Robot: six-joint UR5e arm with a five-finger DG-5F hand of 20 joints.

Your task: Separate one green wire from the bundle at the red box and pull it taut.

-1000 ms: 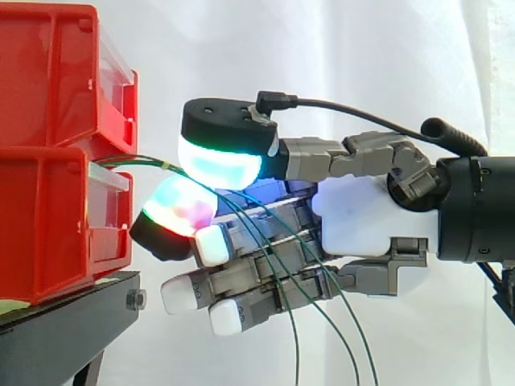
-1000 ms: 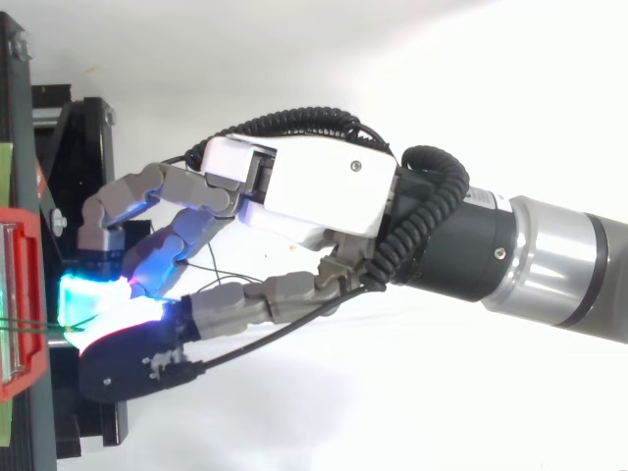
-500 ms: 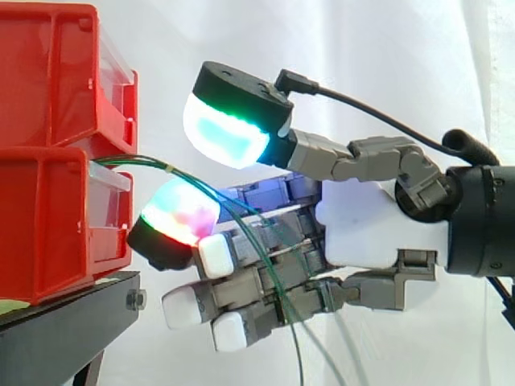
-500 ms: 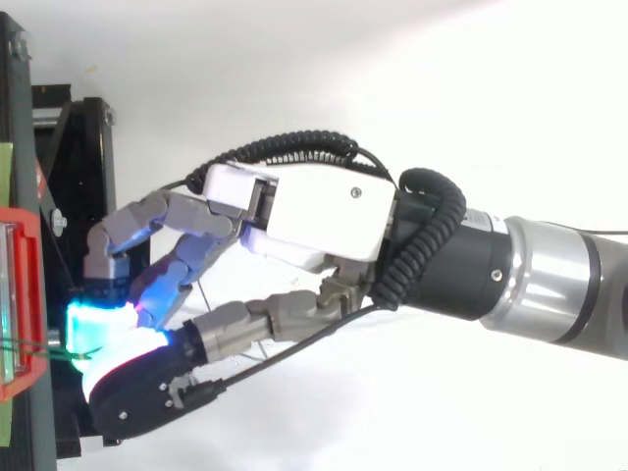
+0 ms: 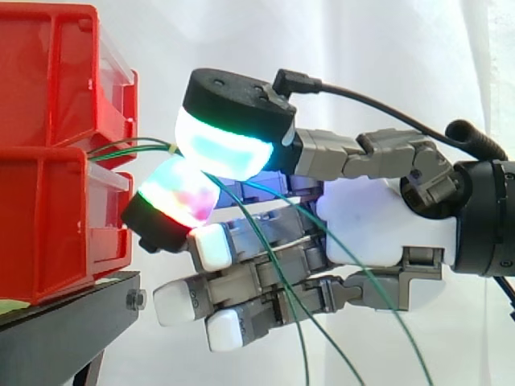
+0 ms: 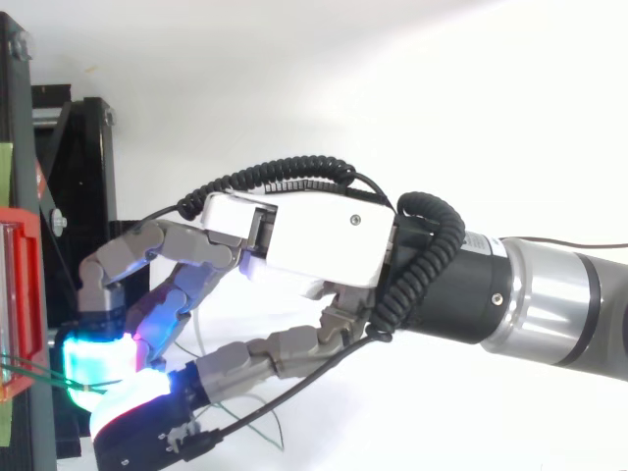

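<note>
Thin green wires (image 5: 153,145) come out between the two stacked red bins (image 5: 44,225) and run right into my hand (image 5: 378,233). The thumb's green-cyan pad (image 5: 225,149) presses down against a finger's red-green pad (image 5: 175,199), with the wires pinched between them just off the bin front. Behind the pinch several strands hang down across the curled lower fingers (image 5: 241,281). From above, the hand (image 6: 314,231) reaches left to the red bin (image 6: 22,294), and the wires (image 6: 39,375) run from the bin to the glowing pads. I cannot tell whether one strand or the bundle is held.
The bins sit on a black stand (image 5: 64,330), whose frame (image 6: 69,147) lies under the fingers in the top view. A white curtain hangs behind. Loose green wire loops (image 6: 257,424) trail below the hand.
The thumb lifted off the wires half a second ago and has come back down on them. The hand has moved toward the bottom of the top view, and the wires sit a little higher.
</note>
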